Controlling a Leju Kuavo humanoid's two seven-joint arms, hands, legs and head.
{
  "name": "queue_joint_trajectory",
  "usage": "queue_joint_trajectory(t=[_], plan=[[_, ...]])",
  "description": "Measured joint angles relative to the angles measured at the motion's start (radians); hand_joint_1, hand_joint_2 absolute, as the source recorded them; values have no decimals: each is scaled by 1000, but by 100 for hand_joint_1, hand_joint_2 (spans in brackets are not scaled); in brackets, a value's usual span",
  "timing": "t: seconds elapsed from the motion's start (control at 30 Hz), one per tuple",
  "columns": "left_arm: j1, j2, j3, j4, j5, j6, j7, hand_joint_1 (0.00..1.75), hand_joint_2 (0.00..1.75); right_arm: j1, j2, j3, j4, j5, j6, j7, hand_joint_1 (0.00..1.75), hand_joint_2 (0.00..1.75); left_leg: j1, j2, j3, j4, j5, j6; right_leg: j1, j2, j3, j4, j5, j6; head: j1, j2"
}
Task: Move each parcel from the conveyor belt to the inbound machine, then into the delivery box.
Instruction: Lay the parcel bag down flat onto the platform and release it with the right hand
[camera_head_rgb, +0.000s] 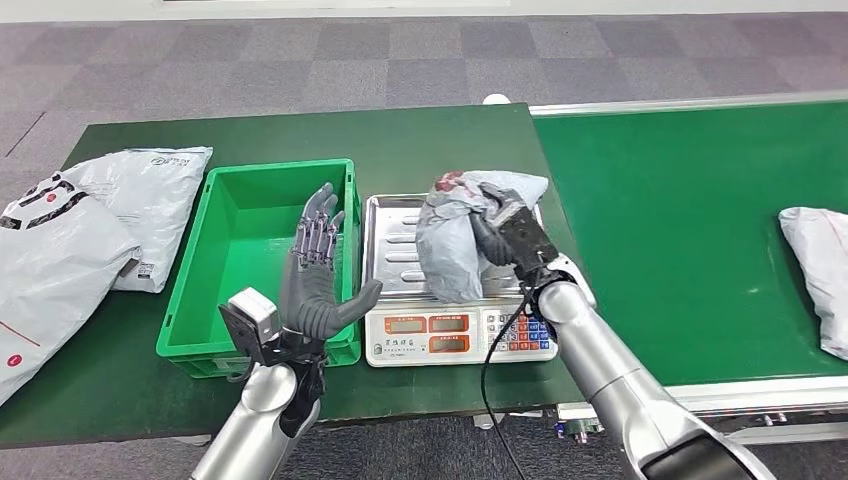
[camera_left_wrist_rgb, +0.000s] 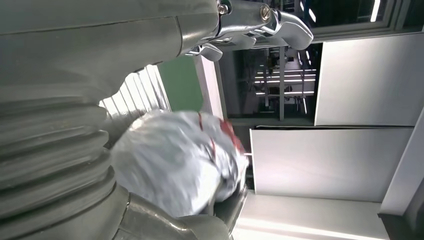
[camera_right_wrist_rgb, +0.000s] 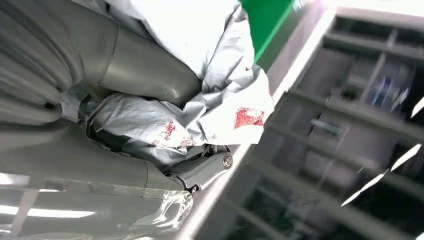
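Note:
A crumpled grey parcel (camera_head_rgb: 455, 232) with red print is held up over the steel pan of the scale (camera_head_rgb: 392, 245), the inbound machine. My right hand (camera_head_rgb: 512, 235) grips it from the right side; in the right wrist view the thumb and fingers press into the grey parcel (camera_right_wrist_rgb: 220, 95). My left hand (camera_head_rgb: 318, 270) is raised, fingers spread, over the right edge of the green delivery box (camera_head_rgb: 245, 245), holding nothing. The left wrist view looks across at the grey parcel (camera_left_wrist_rgb: 175, 160). Another grey parcel (camera_head_rgb: 818, 270) lies on the green conveyor belt (camera_head_rgb: 680, 230) at the right.
Two large grey mail bags (camera_head_rgb: 90, 215) lie on the dark green table (camera_head_rgb: 420, 135) left of the box. The scale's display and keypad (camera_head_rgb: 460, 335) face me, with a black cable hanging off the table's front edge.

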Motion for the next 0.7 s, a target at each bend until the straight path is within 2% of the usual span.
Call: queue_joint_trajectory(t=[0.13, 0.33, 0.5, 0.7], plan=[[0, 2, 6, 0, -5, 0, 0, 0, 175, 87, -6, -115, -24, -79, -25, -19, 175, 175, 0, 0, 0, 0, 0, 0, 0, 0, 0, 0, 0, 0, 0, 0], [2, 3, 26, -7, -23, -1, 3, 0, 175, 187, -7, -237, -55, -59, -93, -32, 175, 175, 0, 0, 0, 0, -1, 0, 0, 0, 0, 0, 0, 0, 0, 0], [4, 3, 31, -8, -29, -1, 4, 0, 175, 227, -6, -270, -76, -53, -105, -21, 175, 175, 0, 1, 0, 0, 0, 0, 0, 1, 0, 0, 0, 0, 0, 0], [6, 3, 36, -7, -40, -1, 6, 0, 175, 239, -2, -277, -81, -27, -98, 44, 175, 175, 0, 1, 0, 0, 0, 0, 0, 1, 0, 0, 0, 0, 0, 0]])
